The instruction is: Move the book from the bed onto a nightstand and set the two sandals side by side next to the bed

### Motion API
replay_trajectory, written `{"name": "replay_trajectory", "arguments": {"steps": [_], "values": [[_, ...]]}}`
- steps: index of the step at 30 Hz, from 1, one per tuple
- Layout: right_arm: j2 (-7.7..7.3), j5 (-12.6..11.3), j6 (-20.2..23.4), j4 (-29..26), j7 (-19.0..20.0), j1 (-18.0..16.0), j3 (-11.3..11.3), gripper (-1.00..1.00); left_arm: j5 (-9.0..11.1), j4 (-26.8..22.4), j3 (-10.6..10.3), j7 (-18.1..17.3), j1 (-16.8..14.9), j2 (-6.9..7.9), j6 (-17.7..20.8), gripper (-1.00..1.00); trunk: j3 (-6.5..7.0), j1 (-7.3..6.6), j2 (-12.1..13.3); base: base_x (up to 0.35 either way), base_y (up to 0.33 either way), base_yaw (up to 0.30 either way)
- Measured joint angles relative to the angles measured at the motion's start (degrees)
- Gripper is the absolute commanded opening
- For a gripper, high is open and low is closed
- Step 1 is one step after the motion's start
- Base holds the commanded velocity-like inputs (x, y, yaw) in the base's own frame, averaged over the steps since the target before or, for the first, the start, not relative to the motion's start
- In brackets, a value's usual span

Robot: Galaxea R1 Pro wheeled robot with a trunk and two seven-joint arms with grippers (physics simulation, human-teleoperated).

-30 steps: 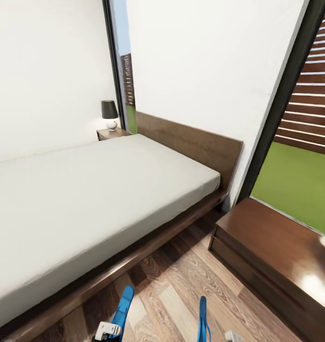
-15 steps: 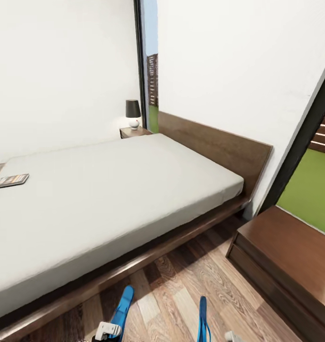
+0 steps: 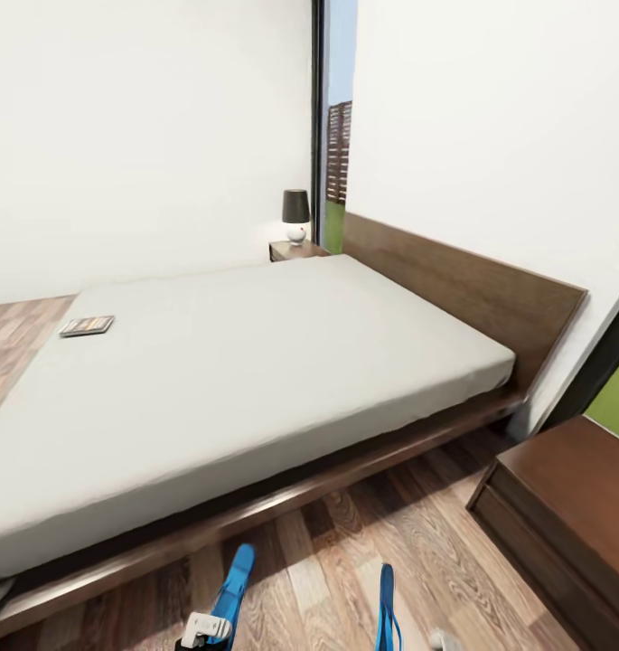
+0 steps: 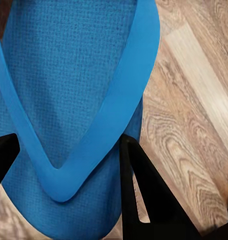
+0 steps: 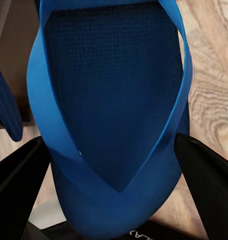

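The bed (image 3: 255, 380) with its pale mattress fills the middle of the head view. Near the mattress's far left corner lies the book (image 3: 86, 325), flat. My left gripper (image 3: 203, 627) is shut on one blue sandal (image 3: 234, 586), held edge-on above the floor beside the bed frame. In the left wrist view that sandal (image 4: 69, 85) sits between the black fingers (image 4: 144, 190). My right gripper (image 5: 111, 150) is shut on the other sandal (image 3: 386, 608), whose sole (image 5: 114, 90) spans its fingers (image 5: 206, 172). One nightstand (image 3: 571, 506) stands at the near right, another nightstand (image 3: 295, 250) beyond the bed.
A small lamp with a dark shade (image 3: 295, 213) stands on the far nightstand. A wood plank floor strip (image 3: 381, 533) runs between the bed frame and the near nightstand. The headboard (image 3: 463, 289) lines the white wall at right. A tall window (image 3: 338, 149) is behind the lamp.
The whole view has swung left: the bed and near nightstand slid right in the picture and the book came into sight. Both sandals stay held in the grippers.
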Motion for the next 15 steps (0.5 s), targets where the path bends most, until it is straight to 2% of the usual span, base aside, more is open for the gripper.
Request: {"name": "replay_trajectory", "arguments": {"steps": [15], "values": [[0.0, 0.0, 0.0, 0.0, 0.0, 0.0, 0.0, -1.0, 0.0, 0.0, -0.01, 0.02, 0.0, -0.03, 0.02, -1.0, 0.0, 0.0, 0.0, 0.0, 0.0, 0.286]]}}
